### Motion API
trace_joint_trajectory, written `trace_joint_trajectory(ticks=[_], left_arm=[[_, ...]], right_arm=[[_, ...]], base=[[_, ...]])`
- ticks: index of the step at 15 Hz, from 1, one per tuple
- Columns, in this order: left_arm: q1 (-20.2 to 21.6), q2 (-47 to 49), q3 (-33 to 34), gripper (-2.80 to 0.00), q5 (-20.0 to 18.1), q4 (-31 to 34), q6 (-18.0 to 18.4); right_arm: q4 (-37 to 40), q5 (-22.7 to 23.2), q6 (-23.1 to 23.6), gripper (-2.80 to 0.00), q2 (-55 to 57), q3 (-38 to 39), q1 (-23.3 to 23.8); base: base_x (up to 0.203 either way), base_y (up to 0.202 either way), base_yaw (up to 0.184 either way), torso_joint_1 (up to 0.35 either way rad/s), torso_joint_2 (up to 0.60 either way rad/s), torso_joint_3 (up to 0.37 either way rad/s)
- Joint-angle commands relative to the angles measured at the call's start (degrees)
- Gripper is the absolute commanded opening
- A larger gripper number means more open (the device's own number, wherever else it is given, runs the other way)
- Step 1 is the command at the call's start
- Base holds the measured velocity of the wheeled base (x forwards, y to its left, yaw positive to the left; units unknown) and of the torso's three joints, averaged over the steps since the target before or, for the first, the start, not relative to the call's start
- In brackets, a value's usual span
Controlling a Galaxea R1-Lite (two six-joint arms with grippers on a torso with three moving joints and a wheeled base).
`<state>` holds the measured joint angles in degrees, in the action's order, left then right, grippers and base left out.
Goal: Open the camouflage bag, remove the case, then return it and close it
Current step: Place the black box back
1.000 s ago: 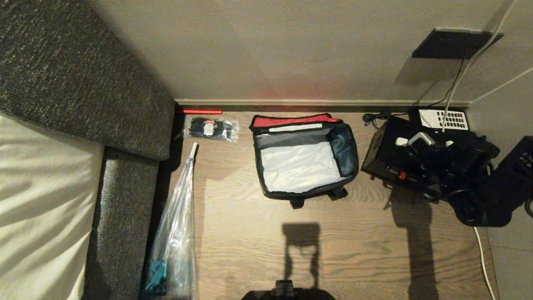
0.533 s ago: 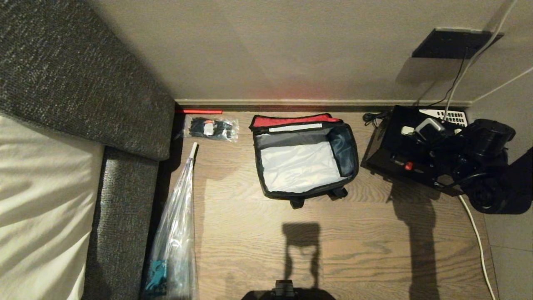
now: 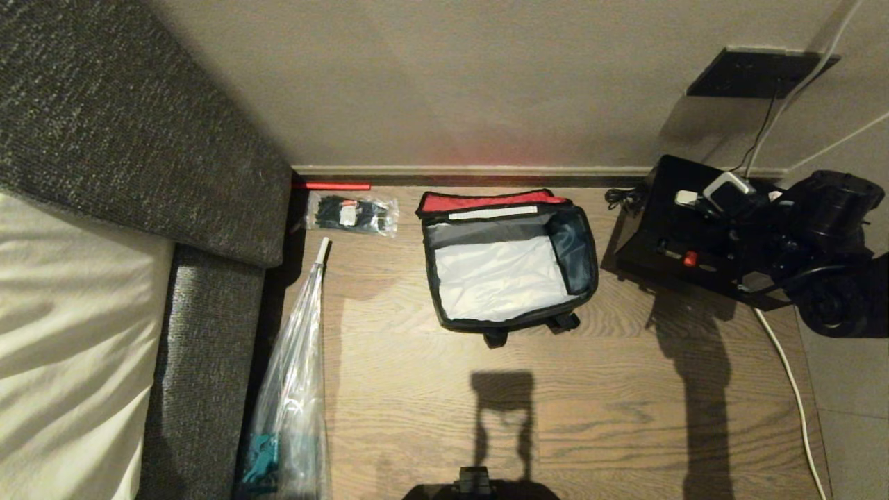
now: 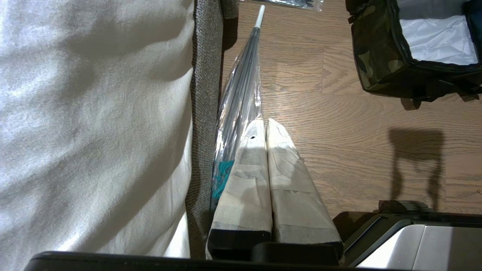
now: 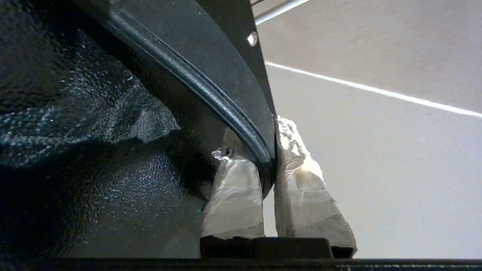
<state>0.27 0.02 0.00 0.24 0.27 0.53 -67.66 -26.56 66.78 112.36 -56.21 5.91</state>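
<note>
I have the case [image 3: 677,229] clamped by its edge in the right gripper [image 5: 268,165], raised beside the wall, right of the bag [image 3: 510,267]. The bag stays open on the floor to receive it. The left gripper [image 4: 265,130] is pressed closed, parked.

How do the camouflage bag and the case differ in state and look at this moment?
The camouflage bag sits on the wooden floor, lid thrown back, its pale interior empty; the case is shut and held off the floor to the bag's right. Nothing holds the bag; the right gripper pinches the case's edge. The bag looks soft, the case hard and flat black. Both are roughly rectangular.
</note>
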Motion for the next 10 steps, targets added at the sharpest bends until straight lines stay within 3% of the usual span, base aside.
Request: trace_joint_trajectory(ticks=[1,10], left_arm=[[0.1,-0.1,0.1,-2.80,0.0,0.0,0.0],[0.1,-0.1,0.2,-2.80,0.0,0.0,0.0]], right_arm=[[0.1,-0.1,0.4,-2.80,-2.4,-0.5,-0.8],[8.0,-0.1,0.0,-2.80,-8.1,-1.4,-9.1]], base=[[0.000,0.000,0.000,0.000,0.00,0.000],[0.000,0.000,0.000,0.000,0.00,0.000]])
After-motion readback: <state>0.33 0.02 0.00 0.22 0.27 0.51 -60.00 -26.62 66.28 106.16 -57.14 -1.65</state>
